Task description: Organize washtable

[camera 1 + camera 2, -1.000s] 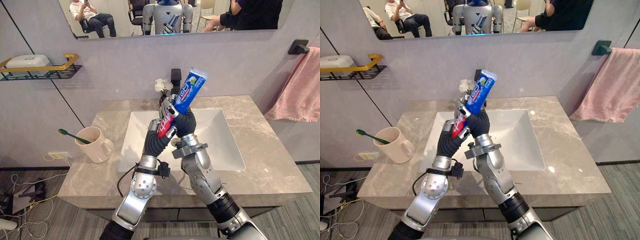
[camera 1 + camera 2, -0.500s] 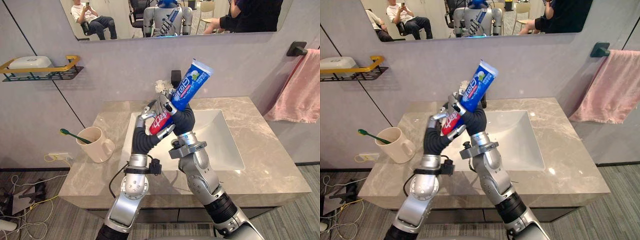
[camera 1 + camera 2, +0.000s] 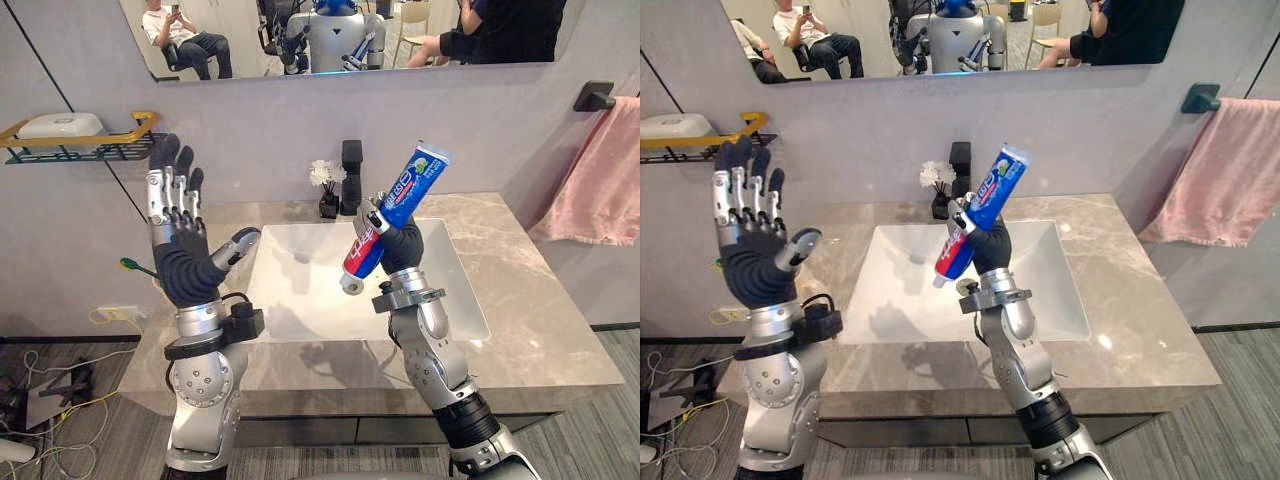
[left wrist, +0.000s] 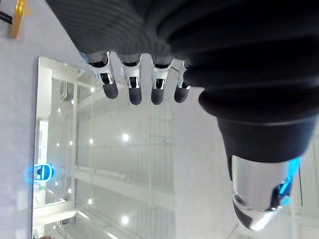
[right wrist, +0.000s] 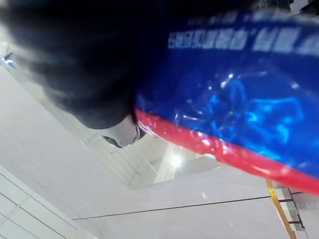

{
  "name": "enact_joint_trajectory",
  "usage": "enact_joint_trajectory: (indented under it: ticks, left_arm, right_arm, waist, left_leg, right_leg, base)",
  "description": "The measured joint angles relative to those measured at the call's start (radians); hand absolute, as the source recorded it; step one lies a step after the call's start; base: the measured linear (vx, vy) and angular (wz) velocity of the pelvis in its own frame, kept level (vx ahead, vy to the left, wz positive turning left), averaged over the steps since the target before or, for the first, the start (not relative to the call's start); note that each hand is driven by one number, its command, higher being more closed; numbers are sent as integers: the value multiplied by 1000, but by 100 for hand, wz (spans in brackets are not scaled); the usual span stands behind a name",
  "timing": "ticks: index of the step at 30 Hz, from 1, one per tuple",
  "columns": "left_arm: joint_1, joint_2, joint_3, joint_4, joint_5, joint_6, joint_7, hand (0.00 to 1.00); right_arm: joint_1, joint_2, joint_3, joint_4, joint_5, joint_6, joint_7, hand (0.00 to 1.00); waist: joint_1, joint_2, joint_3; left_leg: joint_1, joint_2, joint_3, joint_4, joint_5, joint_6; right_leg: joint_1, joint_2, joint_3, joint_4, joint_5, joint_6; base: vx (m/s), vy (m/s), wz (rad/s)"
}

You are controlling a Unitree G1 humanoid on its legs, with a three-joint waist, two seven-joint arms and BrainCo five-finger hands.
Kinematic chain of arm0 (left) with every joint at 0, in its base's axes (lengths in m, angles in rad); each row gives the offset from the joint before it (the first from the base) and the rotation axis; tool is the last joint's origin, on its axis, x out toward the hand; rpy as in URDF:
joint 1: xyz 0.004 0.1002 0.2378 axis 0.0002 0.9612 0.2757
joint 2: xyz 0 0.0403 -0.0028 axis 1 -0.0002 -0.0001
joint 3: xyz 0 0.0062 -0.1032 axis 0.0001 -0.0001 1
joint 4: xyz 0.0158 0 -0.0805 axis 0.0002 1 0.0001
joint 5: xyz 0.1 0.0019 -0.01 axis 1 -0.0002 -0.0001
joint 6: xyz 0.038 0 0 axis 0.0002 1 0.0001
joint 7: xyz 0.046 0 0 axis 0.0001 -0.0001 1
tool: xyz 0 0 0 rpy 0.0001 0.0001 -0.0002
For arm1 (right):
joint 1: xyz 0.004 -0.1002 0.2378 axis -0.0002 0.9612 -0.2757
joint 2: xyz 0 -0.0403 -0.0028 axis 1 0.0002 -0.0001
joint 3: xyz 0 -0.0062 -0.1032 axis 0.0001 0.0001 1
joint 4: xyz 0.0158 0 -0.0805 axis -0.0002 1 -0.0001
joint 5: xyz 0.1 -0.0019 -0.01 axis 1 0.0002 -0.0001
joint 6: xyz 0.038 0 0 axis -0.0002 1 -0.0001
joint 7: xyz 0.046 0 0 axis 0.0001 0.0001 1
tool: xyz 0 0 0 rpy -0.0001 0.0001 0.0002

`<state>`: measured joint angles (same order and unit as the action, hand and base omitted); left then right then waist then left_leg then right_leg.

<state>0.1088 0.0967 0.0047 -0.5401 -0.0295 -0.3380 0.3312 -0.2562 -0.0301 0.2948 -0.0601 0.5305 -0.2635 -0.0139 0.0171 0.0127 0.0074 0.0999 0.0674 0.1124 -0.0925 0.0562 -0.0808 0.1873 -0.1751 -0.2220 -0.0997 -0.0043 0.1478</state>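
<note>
- My right hand [image 3: 400, 243] has its fingers curled around the toothpaste tube [image 3: 412, 180], gripping it near the middle.
- The tube is tilted: the white cap end points down toward my left and the flat crimped end points up toward my right.
- It hangs in the air over the sink [image 3: 300, 295], clear of the basin and the counter [image 3: 545, 335].
- In the right wrist view the blue and red tube [image 5: 239, 114] lies right against the dark hand cover.
- My left hand [image 3: 185, 265] is raised high on the left, well apart from the tube. It is spread wide with the fingers straight up and the thumb out, and it holds nothing.
- The left wrist view agrees: straight fingers [image 4: 132, 82] in a row with nothing between them and the thumb.
- A green toothbrush [image 3: 130, 266] pokes out just beside my left wrist, and it rests in a mug behind my left arm.
- A black faucet [image 3: 350, 165] stands behind the sink with a small bunch of white flowers [image 3: 322, 173] just beside it.
- On the wall to the left, a shelf [image 3: 85, 148] carries a white soap dish [image 3: 55, 124].
- On the wall to the right hangs a pink towel [image 3: 595, 190].
- Above the counter runs a mirror [image 3: 420, 40].
</note>
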Motion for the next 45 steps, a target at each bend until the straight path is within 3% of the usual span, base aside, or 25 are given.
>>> enact_joint_trajectory:
  ticks: [2,4,7,10,14,25,45]
  left_arm:
    - [18,-17,49,0,-2,-1,1,0]
    - [64,-50,164,7,-20,-1,14,0]
    - [73,-78,293,84,-80,-1,24,0]
    - [99,-85,375,163,-122,4,23,0]
    - [120,-86,435,240,-152,8,21,0]
    - [138,-103,484,499,-196,51,-2,0]
    - [157,-139,558,856,-313,73,-6,0]
  right_arm:
    - [0,0,-24,-3,-1,0,0,100]
    - [0,-1,-77,-5,-10,0,-3,100]
    - [0,-30,-145,-6,-24,0,-6,100]
    - [-2,-56,-210,-7,-51,0,-13,100]
    - [-39,-78,-226,-7,-57,0,-29,100]
    - [-110,-140,-258,-7,-60,-1,-28,100]
    - [-192,-130,-197,56,-29,4,-21,100]
  waist:
    - [3,0,1]
    - [7,0,1]
    - [31,1,2]
    - [53,-1,3]
    - [57,-3,4]
    - [76,-8,14]
    - [82,-21,34]
  left_leg:
    - [0,0,0,0,0,0]
    - [-2,0,-1,0,0,0]
    - [-4,0,-5,0,0,0]
    - [-9,-1,-13,0,0,0]
    - [-13,-2,-19,0,1,0]
    - [-14,-1,-17,0,0,0]
    - [-14,0,-14,-1,0,0]
  right_leg:
    - [0,0,-1,-1,0,0]
    - [0,0,-3,-3,-1,0]
    - [0,0,-8,-3,-2,0]
    - [0,0,-19,-3,-2,0]
    - [0,0,-25,-2,-2,0]
    - [-3,0,-25,-3,-3,0]
    - [-5,0,-25,-3,-3,0]
  base:
    - [0,0,0]
    - [0,0,0]
    - [0,0,3]
    - [-1,-1,8]
    - [-7,-8,4]
    - [0,0,0]
    - [0,0,0]
